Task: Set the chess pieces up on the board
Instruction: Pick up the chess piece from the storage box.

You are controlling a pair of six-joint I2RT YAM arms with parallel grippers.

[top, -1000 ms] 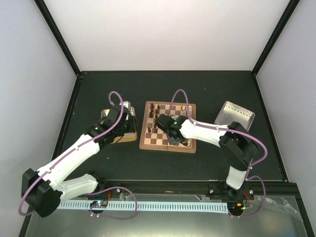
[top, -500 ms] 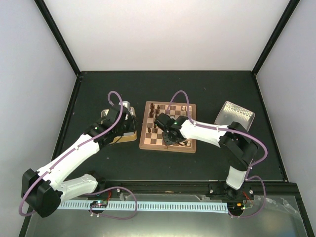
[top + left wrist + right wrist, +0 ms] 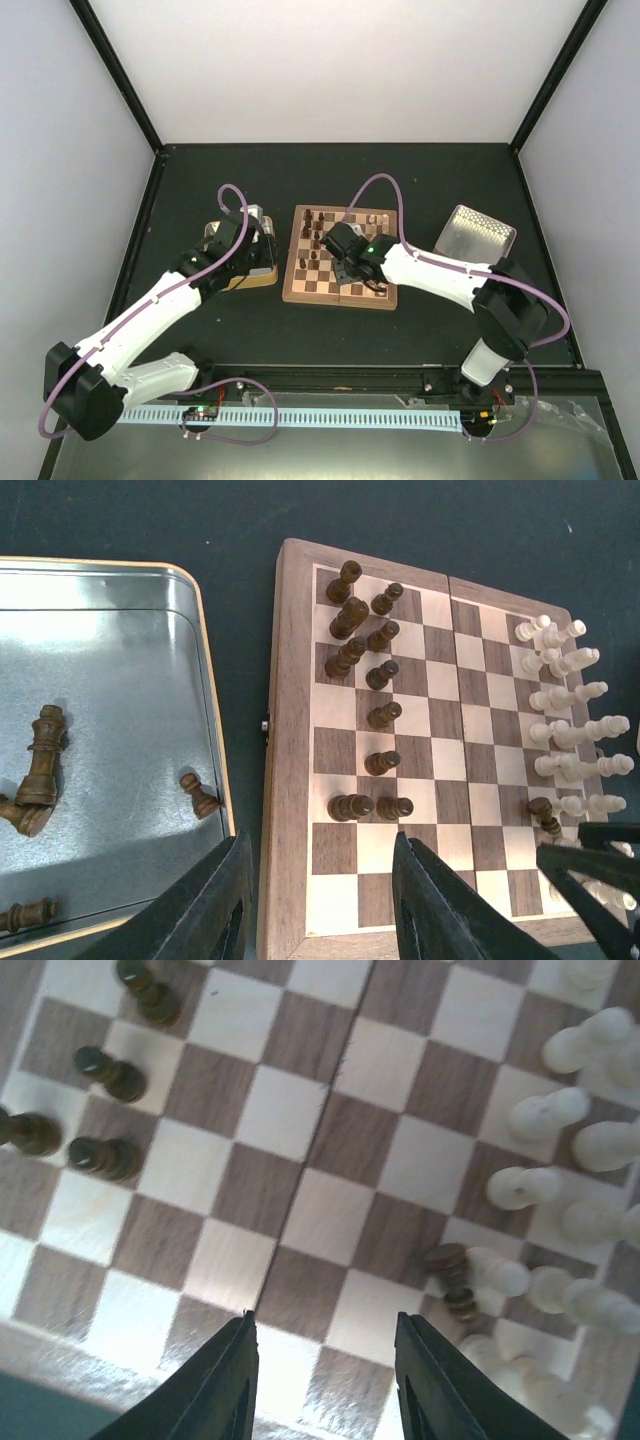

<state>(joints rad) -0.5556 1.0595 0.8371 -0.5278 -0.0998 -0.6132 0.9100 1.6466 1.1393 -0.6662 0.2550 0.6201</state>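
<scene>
The board (image 3: 289, 272) lies mid-table and also shows in the left wrist view (image 3: 290, 740). Dark chess pieces (image 3: 380, 672) stand in two columns on its left side. Cream pieces (image 3: 568, 698) crowd its right side. One dark piece (image 3: 449, 1278) sits among the cream ones (image 3: 545, 1112). My right gripper (image 3: 324, 1320) is open and empty above the squares by the board's near edge, and it also shows from above (image 3: 354, 283). My left gripper (image 3: 320, 845) is open and empty, straddling the board's left border and the tin's rim; it also shows from above (image 3: 258, 248).
A yellowish tin (image 3: 206, 680) left of the board holds several dark pieces, such as a tall one (image 3: 40, 762) and a pawn (image 3: 200, 796). A silvery perforated tray (image 3: 477, 233) lies at the right. Black frame posts and white walls ring the table.
My right arm has swung its elbow to the right and its gripper has shifted slightly over the board's near right part. The left arm has not moved.
</scene>
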